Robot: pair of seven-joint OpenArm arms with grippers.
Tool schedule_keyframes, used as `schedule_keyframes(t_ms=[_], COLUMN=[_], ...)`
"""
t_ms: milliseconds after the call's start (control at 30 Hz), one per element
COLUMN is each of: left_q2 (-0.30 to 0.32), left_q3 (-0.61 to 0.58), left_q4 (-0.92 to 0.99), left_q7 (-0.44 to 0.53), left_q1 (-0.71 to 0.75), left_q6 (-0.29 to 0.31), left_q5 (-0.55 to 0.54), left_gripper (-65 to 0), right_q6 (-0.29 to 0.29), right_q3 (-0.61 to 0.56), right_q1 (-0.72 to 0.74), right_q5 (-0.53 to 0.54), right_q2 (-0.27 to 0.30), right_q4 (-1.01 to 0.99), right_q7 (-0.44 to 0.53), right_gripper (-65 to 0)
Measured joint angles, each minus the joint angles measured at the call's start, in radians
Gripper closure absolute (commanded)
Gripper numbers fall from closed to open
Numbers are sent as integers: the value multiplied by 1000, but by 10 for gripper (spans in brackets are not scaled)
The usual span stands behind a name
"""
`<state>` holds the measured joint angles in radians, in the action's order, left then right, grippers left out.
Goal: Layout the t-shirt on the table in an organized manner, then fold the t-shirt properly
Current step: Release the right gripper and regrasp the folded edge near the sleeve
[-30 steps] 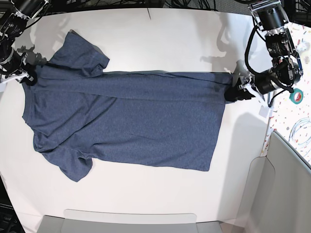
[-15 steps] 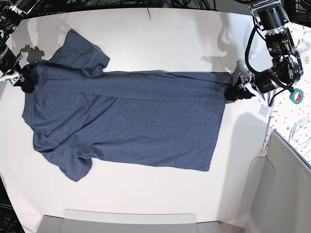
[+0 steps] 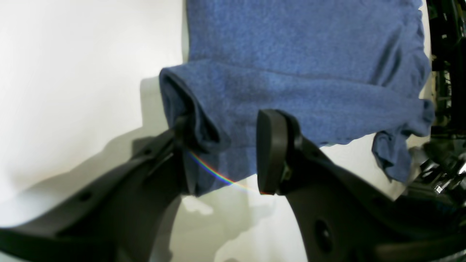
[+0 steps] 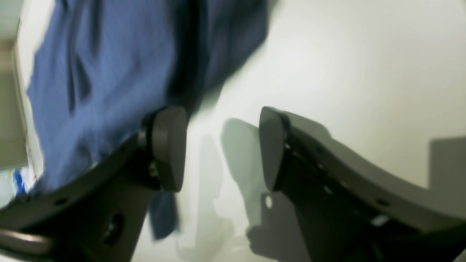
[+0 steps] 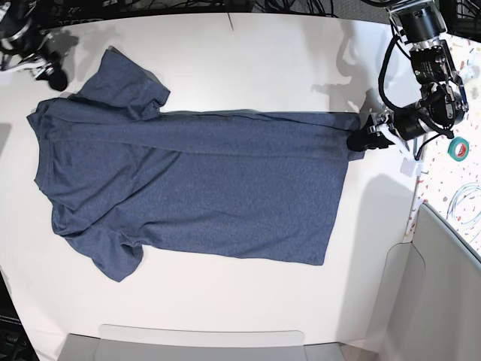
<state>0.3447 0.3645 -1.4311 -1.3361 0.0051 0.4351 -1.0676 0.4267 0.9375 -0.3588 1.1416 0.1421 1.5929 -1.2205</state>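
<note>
White worktop (image 5: 248, 60), t-shirt (image 5: 195, 188) flat; left end effector (image 3: 222, 153) apart astride hem fold; right end effector (image 4: 218, 149) apart, empty, view blurred.

A heathered navy-blue cloth t-shirt (image 5: 188, 188) is seen on a smooth matte white tabletop (image 5: 248, 68). At three o'clock, a white surface speckled with confetti colours (image 5: 455, 180) and a teal tape roll (image 5: 458, 149) are seen.

Surface: white table (image 5: 248, 68), matte, curved edge.
Resting on it: navy t-shirt (image 5: 188, 188), spread flat, upper long edge folded over, sleeves at left.
</note>
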Motion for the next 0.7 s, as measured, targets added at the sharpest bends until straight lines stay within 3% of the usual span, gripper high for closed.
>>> schedule_keyframes(t_ms=[67,333,567,633,700], left_q2=[0,0,-1,-1,-1], left_q3=[0,0,0,0,0], left_q4=[1,1,1,1,1], left_q7=[-2,1,1,1,1], left_q1=[1,-2,-2,-2,-2], left_q6=[0,0,0,0,0], left_q5=[4,3,3,3,3], left_gripper=[-231,-231,-231,-231,-231], right_q6=[0,1,1,1,0], right_q3=[-26,-139,-195,-197,-209], right_q1=[-10,-7,-12,-13,-14], right_q5=[11,25,36,36,11], right_q2=[-33,-78,-80,-81,-81], right_q4=[35,40,40,40,40], right_q7=[2,23,30,32,24], right_gripper=[-319,-319,-312,-244,-91])
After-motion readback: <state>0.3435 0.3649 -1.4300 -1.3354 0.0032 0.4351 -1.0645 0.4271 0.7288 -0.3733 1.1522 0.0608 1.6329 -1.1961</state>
